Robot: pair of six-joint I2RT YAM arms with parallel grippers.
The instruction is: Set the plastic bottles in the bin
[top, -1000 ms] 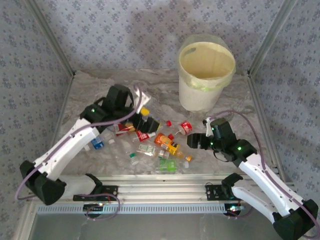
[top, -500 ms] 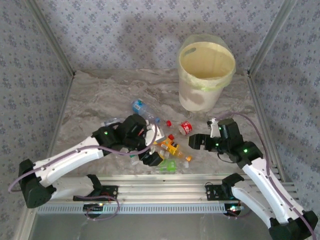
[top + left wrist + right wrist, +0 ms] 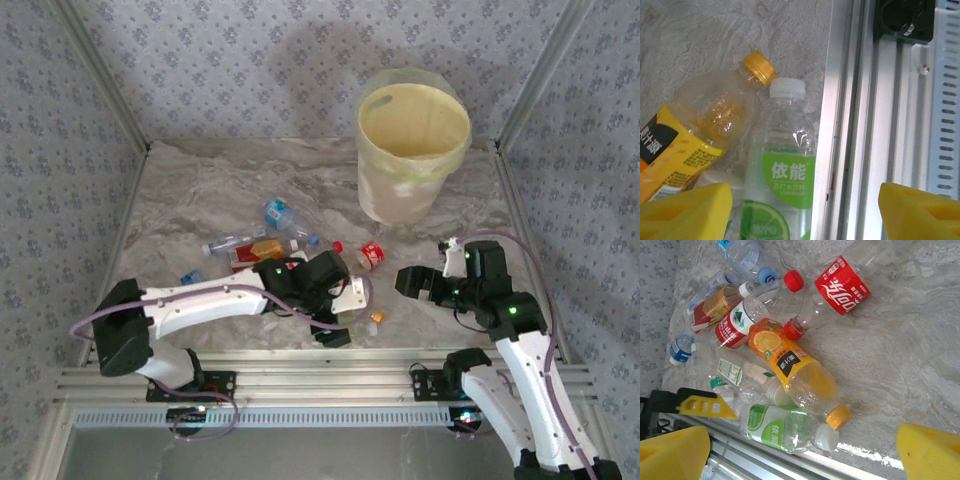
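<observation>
Several plastic bottles lie in a heap on the marble table. In the left wrist view a green-label bottle (image 3: 782,170) with a white cap lies along the near rail, an orange-juice bottle (image 3: 705,125) beside it. My left gripper (image 3: 805,215) is open low over the green bottle, one finger beside it and the other over the rail; from above that gripper (image 3: 345,315) is at the heap's near edge. My right gripper (image 3: 800,455) is open and holds nothing, right of the heap (image 3: 408,280). It looks at the green bottle (image 3: 785,427), orange bottle (image 3: 795,365) and cola bottle (image 3: 840,285). The bin (image 3: 413,150) stands at the back right.
The aluminium rail (image 3: 860,125) runs along the table's near edge, right against the green bottle. A blue-label bottle (image 3: 283,215) and a clear one (image 3: 232,243) lie behind the left arm. Patterned walls close in the sides and back.
My left arm swung from the heap's back left across to its near edge and dropped low, its jaws narrowing. My right gripper drew back to the right and opened wider.
</observation>
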